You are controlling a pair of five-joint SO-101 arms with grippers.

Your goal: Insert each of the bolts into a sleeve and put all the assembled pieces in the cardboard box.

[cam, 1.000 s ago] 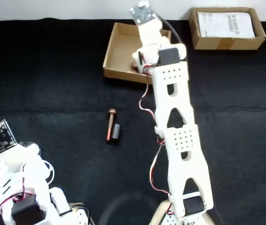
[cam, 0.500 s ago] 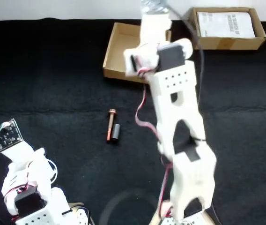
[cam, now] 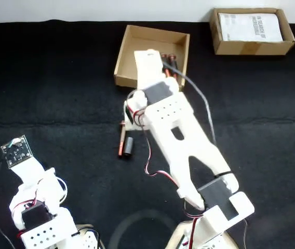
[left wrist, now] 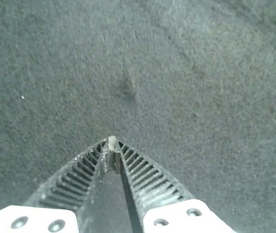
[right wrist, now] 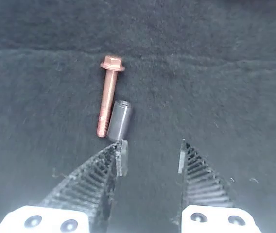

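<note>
A copper bolt (right wrist: 109, 97) and a dark grey sleeve (right wrist: 119, 127) lie side by side on the black mat, just ahead of my right gripper (right wrist: 151, 155), which is open and empty. From above, the bolt (cam: 121, 139) and sleeve (cam: 129, 147) sit left of the right arm (cam: 168, 114), which crosses the near corner of the cardboard box (cam: 124, 54). Assembled pieces (cam: 168, 63) lie in the box beside the arm. My left gripper (left wrist: 112, 145) is shut and empty over bare mat; its arm (cam: 33, 181) stands at the front left.
A second cardboard box (cam: 217, 39) holding a printed sheet stands at the back right. Black mat (cam: 59, 93) covers the table, with open room on the left and between the arms.
The right arm has drawn back from the cardboard box and swung down toward the bolt and sleeve. The left arm's wrist has shifted slightly to the right.
</note>
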